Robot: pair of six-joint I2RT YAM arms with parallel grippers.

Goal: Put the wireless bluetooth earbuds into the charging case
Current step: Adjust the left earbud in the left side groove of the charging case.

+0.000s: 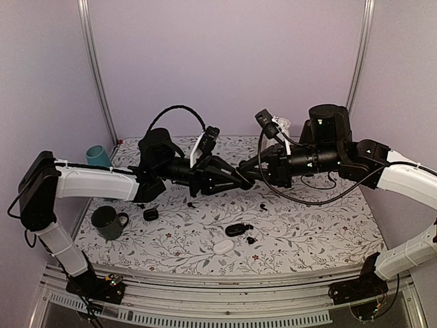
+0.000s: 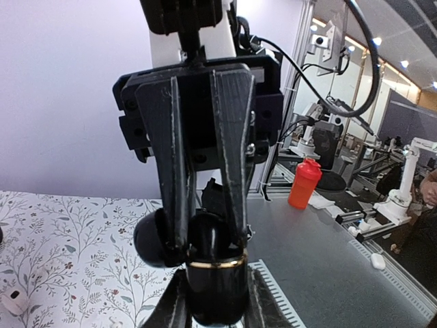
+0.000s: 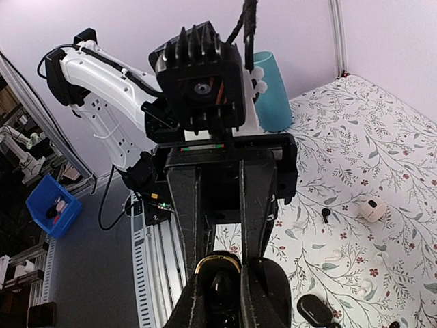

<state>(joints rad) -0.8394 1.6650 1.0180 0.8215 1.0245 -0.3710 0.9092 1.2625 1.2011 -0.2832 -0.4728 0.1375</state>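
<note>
A black charging case (image 2: 217, 290) with a gold rim hangs in mid-air above the table, lid (image 2: 150, 239) swung open to one side. My left gripper (image 2: 217, 297) is shut on the case body. From the opposite side my right gripper (image 2: 208, 240) points into the open mouth, shut on a glossy black earbud (image 2: 205, 236) that sits at the rim. In the right wrist view the earbud (image 3: 222, 290) lies between my right fingertips, just inside the gold rim of the case (image 3: 217, 258). From above, both grippers meet at the case (image 1: 244, 179).
Below on the floral tablecloth lie an open black case (image 1: 237, 229), a white case (image 1: 222, 247), a small black case (image 1: 151, 214) and loose earbuds (image 1: 263, 207). A dark mug (image 1: 106, 222) and a teal cup (image 1: 99, 156) stand at the left.
</note>
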